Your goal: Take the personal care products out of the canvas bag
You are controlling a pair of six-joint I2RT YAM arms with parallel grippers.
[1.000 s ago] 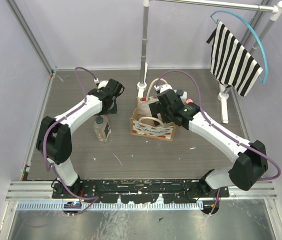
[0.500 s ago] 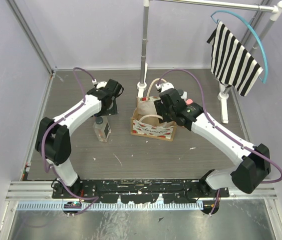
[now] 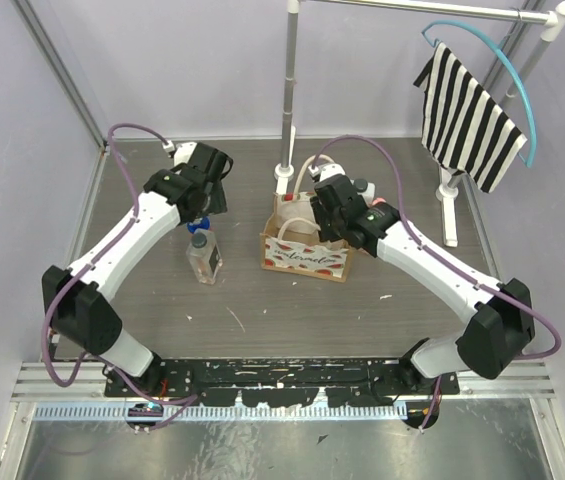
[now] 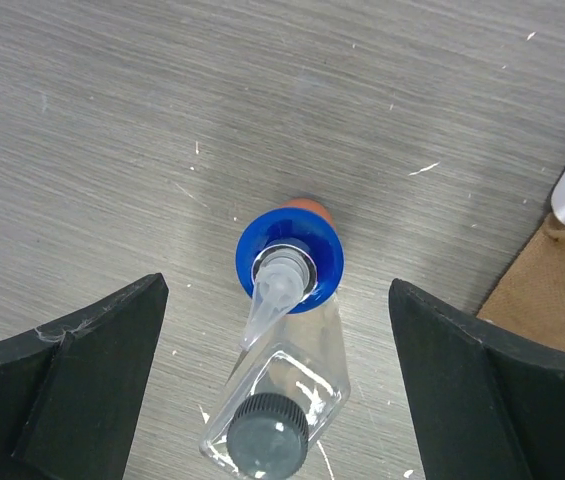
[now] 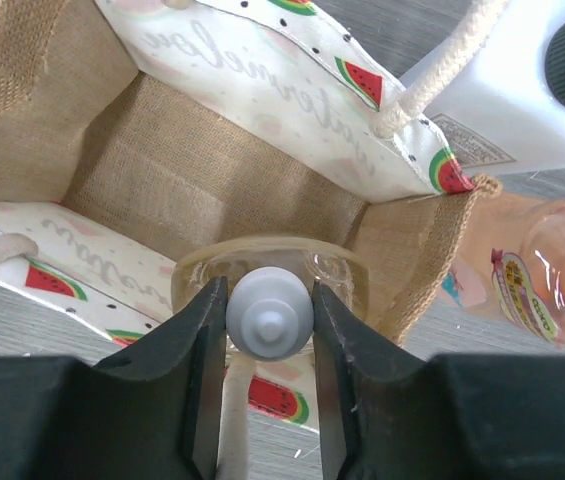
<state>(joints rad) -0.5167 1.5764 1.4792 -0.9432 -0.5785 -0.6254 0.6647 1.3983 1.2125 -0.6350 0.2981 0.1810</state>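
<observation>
The canvas bag (image 3: 302,258) stands open mid-table, its burlap inside (image 5: 192,170) showing. My right gripper (image 5: 270,315) reaches into the bag and is shut on the white cap (image 5: 270,312) of a clear bottle that stands against the bag's near wall. Beside the bag, outside it, are a peach bottle with a pink cap (image 5: 552,285) and a white bottle with a dark cap (image 5: 507,110). Left of the bag, a blue-capped bottle (image 4: 290,262) and a clear square bottle with a dark cap (image 4: 267,435) stand together on the table. My left gripper (image 4: 275,300) hangs open above them, touching neither.
A clothes-rail pole (image 3: 289,90) rises just behind the bag. A black-and-white striped cloth (image 3: 467,115) hangs on a blue hanger at the back right, with a white stand (image 3: 449,215) under it. Walls close off the left and back sides.
My right gripper has closed on the white-capped bottle inside the bag. My left gripper has opened wide and drawn up and back from the two bottles on the table.
</observation>
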